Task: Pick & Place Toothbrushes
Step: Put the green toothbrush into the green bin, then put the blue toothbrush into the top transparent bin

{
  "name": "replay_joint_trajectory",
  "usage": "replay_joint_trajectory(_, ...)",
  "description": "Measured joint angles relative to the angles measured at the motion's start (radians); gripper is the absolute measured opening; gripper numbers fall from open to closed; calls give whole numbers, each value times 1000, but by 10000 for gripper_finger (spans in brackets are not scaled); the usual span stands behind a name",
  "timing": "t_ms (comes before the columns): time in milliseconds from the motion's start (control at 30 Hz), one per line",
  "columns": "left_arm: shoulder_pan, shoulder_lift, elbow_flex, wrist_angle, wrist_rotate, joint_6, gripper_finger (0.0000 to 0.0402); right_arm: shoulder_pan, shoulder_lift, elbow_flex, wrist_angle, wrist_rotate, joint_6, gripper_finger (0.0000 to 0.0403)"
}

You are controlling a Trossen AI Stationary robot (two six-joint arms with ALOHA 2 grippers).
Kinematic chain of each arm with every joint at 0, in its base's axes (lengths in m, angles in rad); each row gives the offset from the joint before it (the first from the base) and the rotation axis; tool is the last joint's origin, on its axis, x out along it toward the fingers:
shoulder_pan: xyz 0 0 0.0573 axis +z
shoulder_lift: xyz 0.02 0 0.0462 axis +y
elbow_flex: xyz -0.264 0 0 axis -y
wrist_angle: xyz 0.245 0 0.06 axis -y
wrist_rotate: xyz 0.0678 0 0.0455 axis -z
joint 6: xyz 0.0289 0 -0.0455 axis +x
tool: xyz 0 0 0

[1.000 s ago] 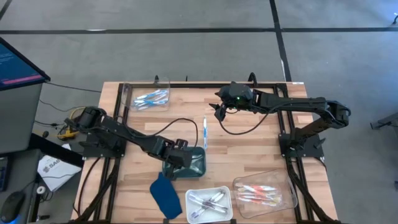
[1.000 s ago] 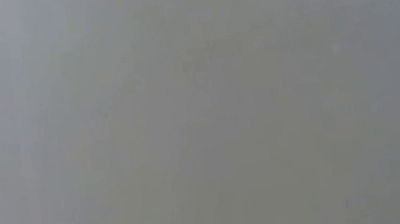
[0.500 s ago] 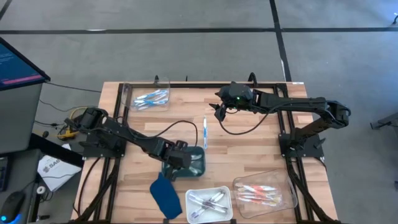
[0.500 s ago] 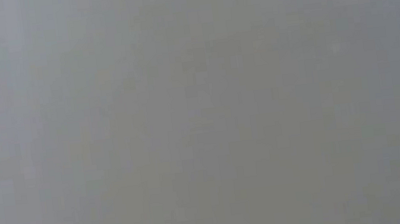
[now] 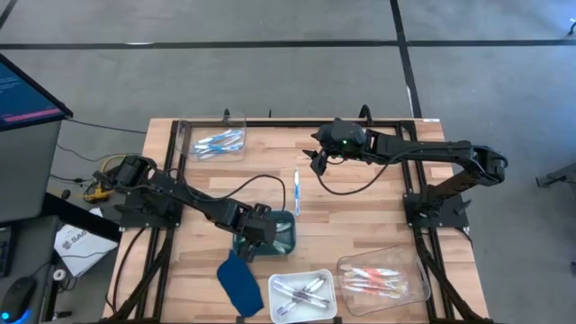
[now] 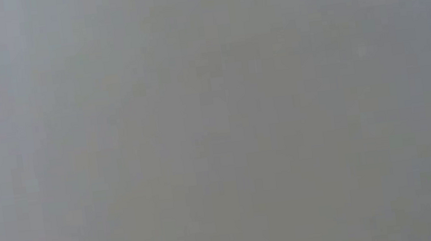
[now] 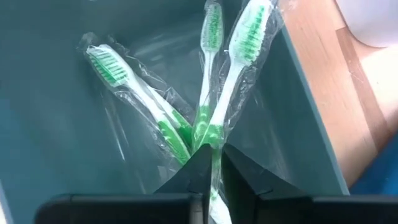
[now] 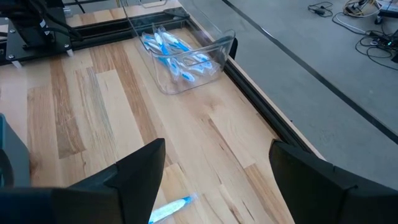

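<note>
left gripper (image 7: 211,163) is down in the teal tray (image 7: 56,112) pinching a wrapped green toothbrush (image 7: 239,68), right gripper (image 8: 211,168) spread wide above a blue toothbrush (image 8: 169,209) at the table's 12 o'clock side

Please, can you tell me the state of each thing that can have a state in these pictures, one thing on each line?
left gripper: inside the teal tray, fingers closed on a wrapped green toothbrush
right gripper: open, empty, above the table
teal tray: holds three green toothbrushes
clear tray: holds blue toothbrushes
loose blue toothbrush: lying flat on the table
white tray: holds purple-grey toothbrushes
</note>
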Motion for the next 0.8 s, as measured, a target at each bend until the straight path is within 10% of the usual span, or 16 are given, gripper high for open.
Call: replay_joint_trajectory(800,2,-27,5,-6,8,-30,184,0,0,0,-6,0,0,282)
